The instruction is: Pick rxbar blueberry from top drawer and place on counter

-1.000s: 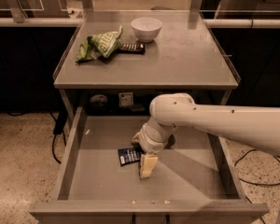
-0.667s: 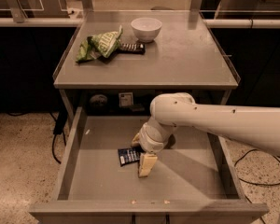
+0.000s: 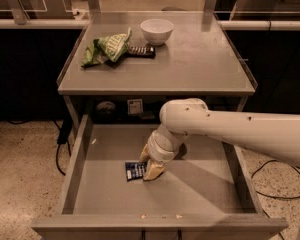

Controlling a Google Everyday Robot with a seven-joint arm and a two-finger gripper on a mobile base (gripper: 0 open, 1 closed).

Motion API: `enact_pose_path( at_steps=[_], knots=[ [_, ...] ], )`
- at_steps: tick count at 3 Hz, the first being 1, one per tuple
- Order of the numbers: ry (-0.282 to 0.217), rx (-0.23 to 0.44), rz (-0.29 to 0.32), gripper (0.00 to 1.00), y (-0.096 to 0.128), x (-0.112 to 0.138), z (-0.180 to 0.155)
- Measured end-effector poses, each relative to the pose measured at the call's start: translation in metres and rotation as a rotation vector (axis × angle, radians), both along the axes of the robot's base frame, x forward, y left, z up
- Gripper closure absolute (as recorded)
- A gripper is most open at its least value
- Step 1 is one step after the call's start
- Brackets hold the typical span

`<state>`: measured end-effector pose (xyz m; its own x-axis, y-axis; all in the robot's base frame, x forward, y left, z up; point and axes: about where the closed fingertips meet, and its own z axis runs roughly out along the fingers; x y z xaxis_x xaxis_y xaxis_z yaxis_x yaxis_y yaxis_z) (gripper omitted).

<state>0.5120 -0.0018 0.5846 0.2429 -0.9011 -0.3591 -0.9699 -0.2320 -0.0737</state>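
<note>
Down in the top drawer, gripper at the blueberry bar

Now my gripper (image 3: 151, 165) is lowered into the open top drawer (image 3: 75, 159), near the middle of its flat grey bottom and a little toward the near edge. Its tan tip sits right against the right end of the rxbar blueberry (image 3: 135, 170). The gripper is closed. The bar lies flat on the drawer bottom, dark navy wrapper up with rows of white lettering showing, well apart from both side walls. My white arm (image 3: 240, 131) reaches in from the right, crossing over the drawer's right wall and bending down at the wrist.

Above and farther back, the counter (image 3: 190, 59) carries three things, all on its far part. A white bowl (image 3: 156, 30) stands upright near the far edge. A green-and-white chip bag (image 3: 107, 48) lies crumpled to the left. A dark bar with white lettering (image 3: 141, 50) lies just in front of the bowl, touching the bag's right side. A black cable (image 3: 60, 149) hangs down to the speckled floor (image 3: 20, 174) left of the drawer.
</note>
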Motion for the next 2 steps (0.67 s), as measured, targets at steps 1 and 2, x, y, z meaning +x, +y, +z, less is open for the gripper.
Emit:
enact_pose_path(
  at_steps=[1,2],
  knots=[
    [0.0,0.0,0.0,1.0,0.0004,-0.0001,0.009],
    [-0.005,-0.003,0.0,1.0,-0.0008,-0.0007,0.0157]
  ],
)
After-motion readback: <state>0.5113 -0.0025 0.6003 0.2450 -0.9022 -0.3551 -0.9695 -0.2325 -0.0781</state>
